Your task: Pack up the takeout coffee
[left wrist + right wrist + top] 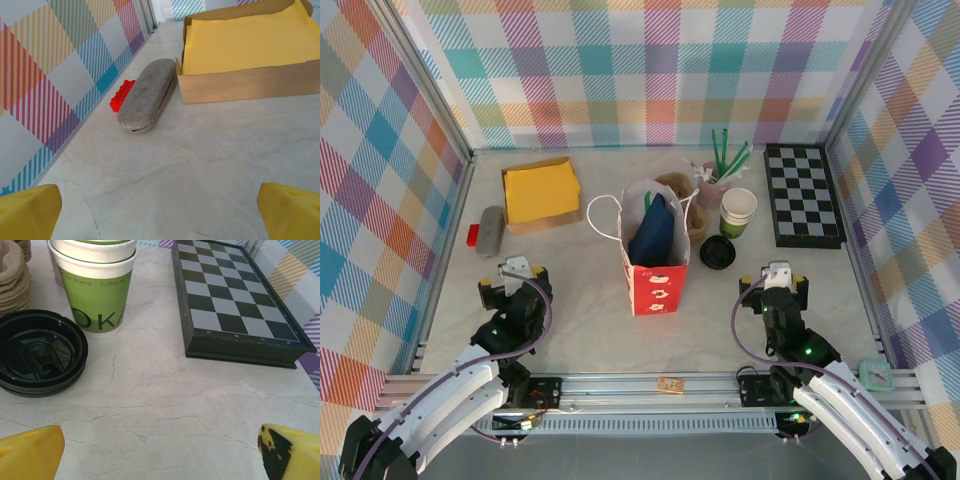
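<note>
The takeout coffee cup is in view. The lidless green-and-cream paper cup (737, 212) (95, 295) stands right of the red-and-white paper bag (655, 272). A loose black lid (717, 253) (40, 352) lies on the table just in front of the cup. My right gripper (778, 272) (160, 452) is open near the table's front right, a short way in front of the lid and cup, with nothing between its yellow fingertips (30, 450). At the front left my left gripper (515, 268) (160, 212) is also open over bare table.
The bag holds a dark blue bundle (655, 232). A yellow-lined cardboard box (540, 193) (245, 45), a grey case (492, 230) (147, 95) and a red brick (472, 235) (122, 95) sit at the back left. A chessboard (803, 195) (235, 295) lies at the back right, green straws (725, 155) behind the cup.
</note>
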You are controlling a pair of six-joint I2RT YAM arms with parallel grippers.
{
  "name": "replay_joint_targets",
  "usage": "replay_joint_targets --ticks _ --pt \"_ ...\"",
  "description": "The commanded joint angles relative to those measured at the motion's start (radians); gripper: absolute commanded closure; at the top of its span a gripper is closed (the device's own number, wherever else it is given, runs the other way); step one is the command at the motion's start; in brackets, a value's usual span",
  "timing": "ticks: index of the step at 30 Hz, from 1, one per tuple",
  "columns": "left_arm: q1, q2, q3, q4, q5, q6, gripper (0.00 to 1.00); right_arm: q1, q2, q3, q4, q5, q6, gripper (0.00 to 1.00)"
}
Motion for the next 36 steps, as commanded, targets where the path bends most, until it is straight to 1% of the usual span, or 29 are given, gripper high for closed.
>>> replay_joint_targets --ticks 1,5,11,17,21,27,33,36 --pt "0.007 0.023 -0.013 0.062 -0.006 0.003 0.0 -0.003 -0.013 -0.013 0.09 0.029 -0.017 0.01" --pt "0.007 0.043 -0.014 0.09 -0.01 0.013 0.0 -0.004 -0.01 -0.029 0.141 0.027 -0.033 0.01" --pt "0.008 0.034 -0.033 0.145 -0.017 0.036 0.0 -0.008 -0.006 -0.039 0.185 0.028 -0.047 0.01" --pt "0.008 0.039 -0.052 0.219 -0.017 0.065 0.0 -0.015 0.02 -0.064 0.284 0.028 -0.075 0.01" --pt "0.011 0.038 -0.067 0.269 -0.019 0.087 0.0 -0.025 0.067 -0.077 0.365 0.028 -0.09 0.01" --pt "0.031 0.065 -0.073 0.321 -0.007 0.1 0.0 -0.053 0.178 -0.077 0.481 0.018 -0.103 0.01" --pt "0.067 0.099 -0.082 0.397 0.037 0.119 0.0 -0.099 0.247 -0.074 0.548 -0.019 -0.1 0.01" --pt "0.086 0.122 -0.08 0.422 0.051 0.12 0.0 -0.127 0.254 -0.078 0.565 -0.065 -0.095 0.01"
